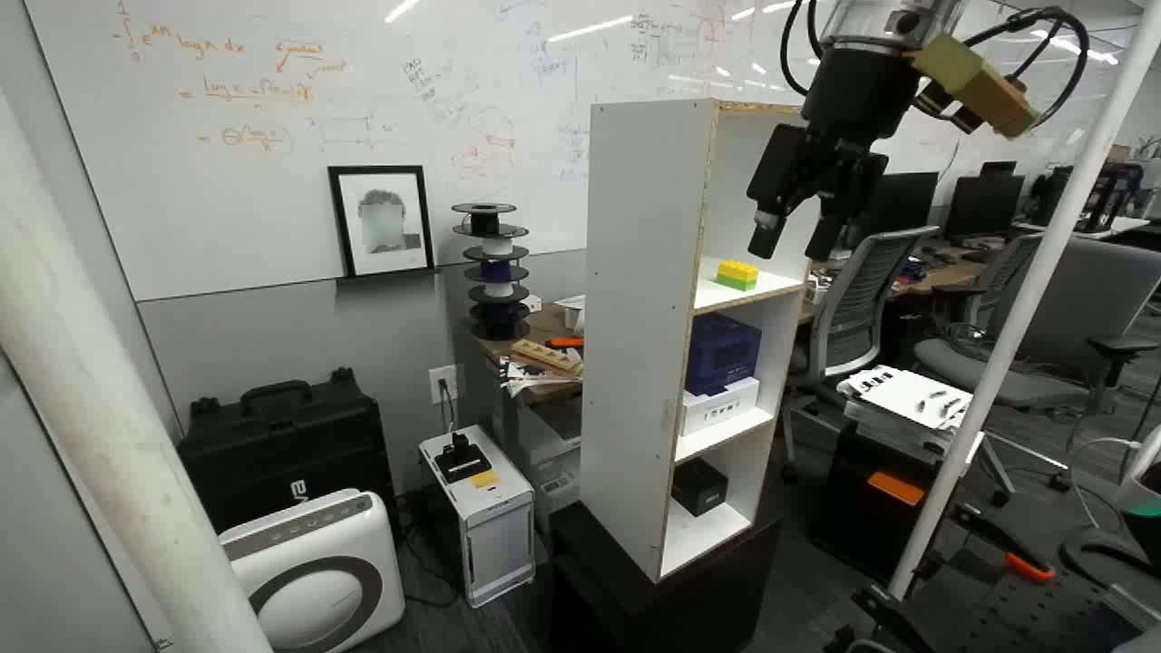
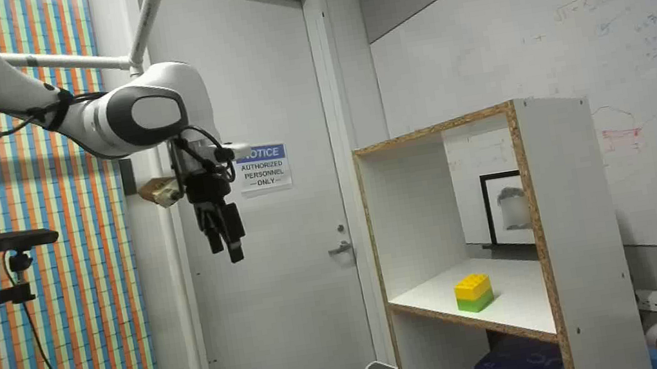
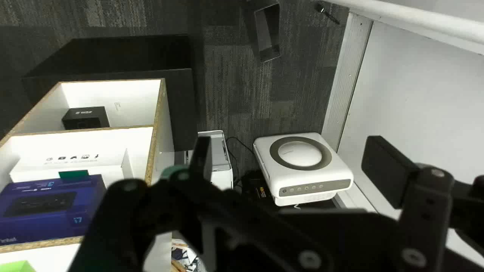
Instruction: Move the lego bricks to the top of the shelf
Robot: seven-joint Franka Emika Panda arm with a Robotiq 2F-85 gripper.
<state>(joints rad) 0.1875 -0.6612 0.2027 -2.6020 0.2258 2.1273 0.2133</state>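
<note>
In an exterior view the hand (image 1: pixel 793 243) hung at upper right, released, fingers parted. Lower and further left, the lego bricks (image 1: pixel 736 275), yellow over green, sat in the top compartment of the shelf (image 1: pixel 646 317); a blue box (image 1: pixel 723 354) stood one compartment below.

Whiteboard (image 1: pixel 508 118), handwritten in orange, red and blue, streaked with bright light; grey wall panel (image 1: pixel 272 331) beneath. Door (image 2: pixel 291 281), pale grey, with lever handle (image 2: pixel 341 249) and a notice sign (image 2: pixel 265 171) reading "Authorized Personnel Only". Wall covering (image 2: pixel 102 348), vertically striped in orange, blue and pale green. Carpet (image 3: pixel 236 85), dark grey, in squared patches. Desk (image 1: pixel 948 275), brown-topped, bearing dark monitors (image 1: pixel 984 207). Office chairs (image 1: pixel 1079 299), grey, beside the desk.
</note>
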